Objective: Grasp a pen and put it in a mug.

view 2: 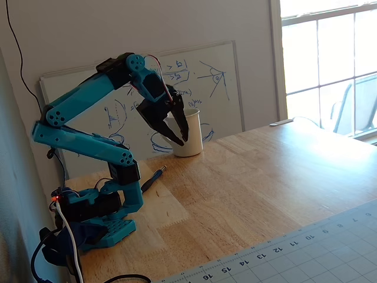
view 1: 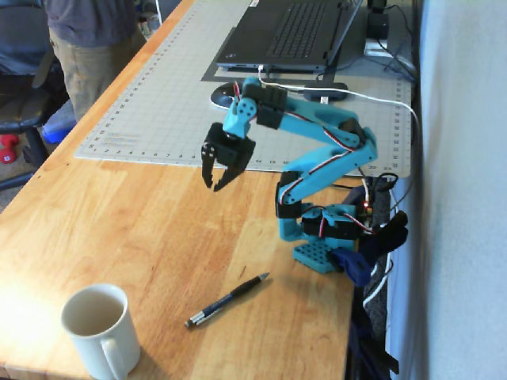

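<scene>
A fixed view shows the gripper [view 1: 219, 181] empty, jaws apart, above the table, well apart from the pen [view 1: 227, 300].

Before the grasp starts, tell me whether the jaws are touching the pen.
Apart. In a fixed view the open gripper hangs well above the table, while the pen lies flat nearer the mug, with bare wood between them.

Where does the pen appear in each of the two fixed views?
In a fixed view, the pen lies on the wood at lower centre, right of the mug.
In a fixed view, the pen lies at left centre, partly hidden behind the arm.
Shared landmark: the mug.
</scene>
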